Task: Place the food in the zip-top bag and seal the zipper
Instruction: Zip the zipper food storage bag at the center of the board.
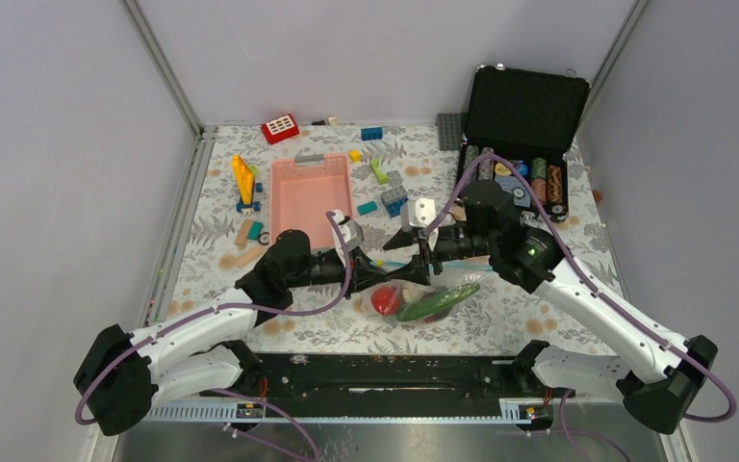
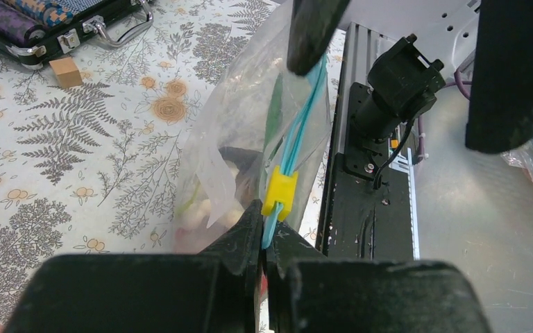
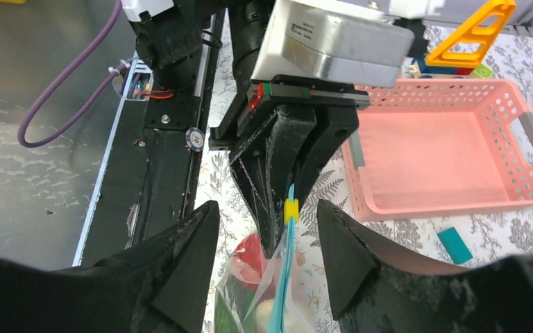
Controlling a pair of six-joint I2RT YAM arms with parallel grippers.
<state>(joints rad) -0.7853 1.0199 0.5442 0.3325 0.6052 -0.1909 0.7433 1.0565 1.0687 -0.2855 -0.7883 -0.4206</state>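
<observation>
— Where is the bag?

— The bag point(image 1: 443, 287) is at the near middle of the table point(image 1: 500, 322). It is nearer than the pink basket point(image 1: 311, 192) and to the near left of the black case point(image 1: 524, 125). Both arms meet just above it.

— What does it look like?

— It is clear, thin and crumpled, and its body sags below the mouth edge. The zipper point(image 2: 297, 125) is a thin light-blue strip pulled fairly straight between the two arms. In the left wrist view it shows as two blue lines running side by side. I can't tell whether they are pressed together.

— Is anything on the strip?

— A small yellow clip point(image 2: 280, 193) sits on it, just beside the left fingertips.

— And the food?

— It is inside the bag. There is a red piece point(image 1: 385, 300) toward the left end, with a long green cucumber point(image 1: 440, 300) to its right. Pale white pieces point(image 2: 198, 215) lie low down and show through the plastic.

— How is the left gripper set?

— The left gripper point(image 2: 264, 225) has its jaws pinched tight on the zipper, and the strip comes out from between the tips.

— And the right one?

— The right gripper point(image 3: 267, 211) has its jaws wide apart. One finger stands on each side of the strip and neither touches it. It holds nothing.
</observation>
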